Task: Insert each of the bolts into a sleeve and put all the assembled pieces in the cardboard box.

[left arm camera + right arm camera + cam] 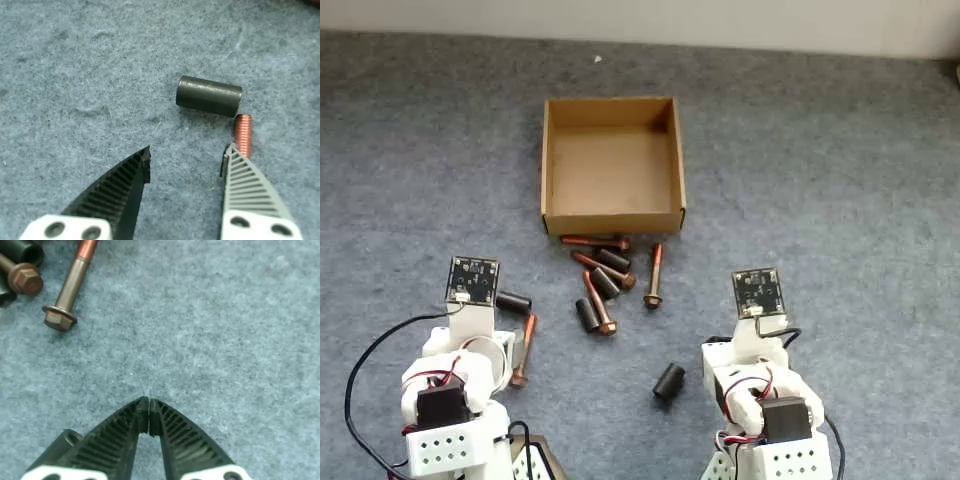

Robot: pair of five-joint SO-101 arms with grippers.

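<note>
Bolt (243,134) disappears behind left fingers (247,185), perhaps touching sleeve (209,95).

Identify the cardboard box (613,222) by its plain tan-brown walls and floor. The desk (840,180) around the box has a mottled blue-grey felt surface. In front of the box, check the bolts (654,275): copper-brown shanks, brighter orange-copper threads and darker rust-brown heads. The sleeves (669,381) are matte black and unmarked. On the left end effector (187,150), the black finger (120,195) and the light grey finger (247,185) both carry fine parallel ribs and sit on white mounts. The right end effector (149,402) has two black ribbed fingers, also on white mounts. The arms (440,455) are white with black motor blocks.
</note>
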